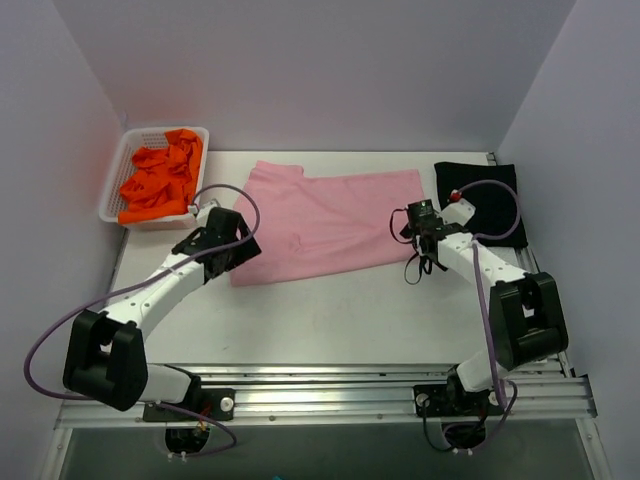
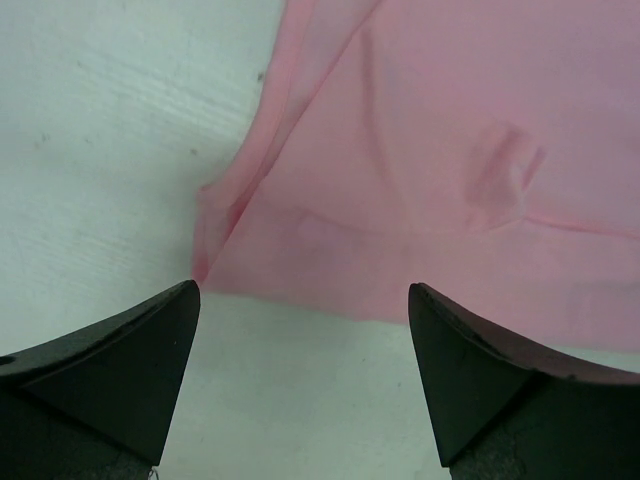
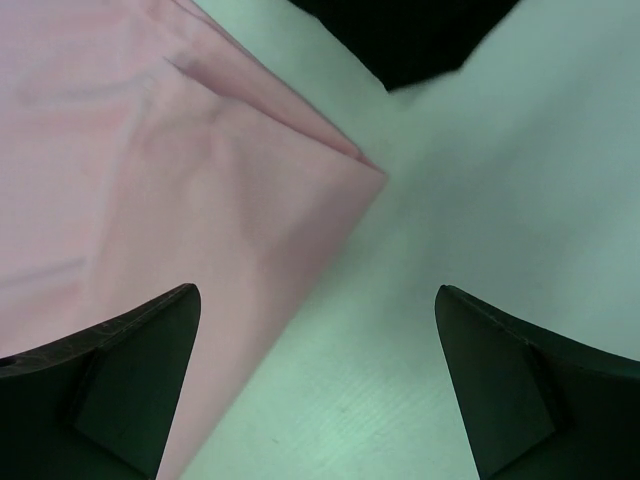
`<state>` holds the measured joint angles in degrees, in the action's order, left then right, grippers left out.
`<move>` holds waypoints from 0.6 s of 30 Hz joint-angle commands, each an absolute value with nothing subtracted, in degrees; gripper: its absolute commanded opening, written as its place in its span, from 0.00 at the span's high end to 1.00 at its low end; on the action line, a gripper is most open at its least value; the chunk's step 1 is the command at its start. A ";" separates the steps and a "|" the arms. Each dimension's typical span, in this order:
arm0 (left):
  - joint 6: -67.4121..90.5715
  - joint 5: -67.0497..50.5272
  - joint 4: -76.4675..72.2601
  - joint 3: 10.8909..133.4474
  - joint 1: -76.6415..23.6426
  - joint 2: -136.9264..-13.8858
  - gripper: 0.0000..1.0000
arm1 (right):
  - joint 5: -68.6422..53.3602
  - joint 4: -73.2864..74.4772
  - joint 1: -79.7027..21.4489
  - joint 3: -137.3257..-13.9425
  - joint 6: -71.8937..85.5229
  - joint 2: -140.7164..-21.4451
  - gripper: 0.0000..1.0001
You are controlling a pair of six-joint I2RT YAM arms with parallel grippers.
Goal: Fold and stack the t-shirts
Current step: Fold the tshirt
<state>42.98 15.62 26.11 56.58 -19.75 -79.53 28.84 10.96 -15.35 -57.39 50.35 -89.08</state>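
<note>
1. The left gripper, jaws spread, hovers at the pink t-shirt's lower-left corner. The right gripper, equally spread, sits over its right corner.
2. The risk, I'd say, is pinching only one layer, so the fold drags crooked.
3. Mid-frame lies one pink t-shirt. Upper right is one black t-shirt. Upper left is one white lattice basket of orange t-shirts, heaped beyond counting.

A white plastic lattice basket sat at the far left corner of a pale tabletop. Plain white walls enclosed three sides. A silver metal rail ran along the near edge.
</note>
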 commanded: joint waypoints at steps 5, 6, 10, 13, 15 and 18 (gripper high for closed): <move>53.87 20.92 22.51 44.83 -25.66 -75.59 0.06 | 29.45 5.98 -14.68 -45.09 53.52 -84.55 0.00; 54.31 20.92 20.76 43.87 -25.75 -75.67 0.06 | 29.10 4.85 -14.59 -44.83 53.44 -85.16 0.00; 55.11 20.74 18.02 41.75 -26.10 -78.21 0.06 | 28.74 3.34 -14.50 -47.18 53.61 -91.12 0.00; 55.46 21.36 17.84 42.71 -26.10 -80.76 0.06 | 28.30 3.16 -14.41 -49.56 53.53 -95.25 0.00; 55.37 22.06 16.71 43.07 -26.10 -81.82 0.06 | 28.21 2.82 -14.33 -51.50 53.53 -97.02 0.00; 55.11 22.59 15.91 44.03 -26.02 -84.28 0.06 | 27.78 2.11 -13.80 -53.17 53.53 -100.45 0.00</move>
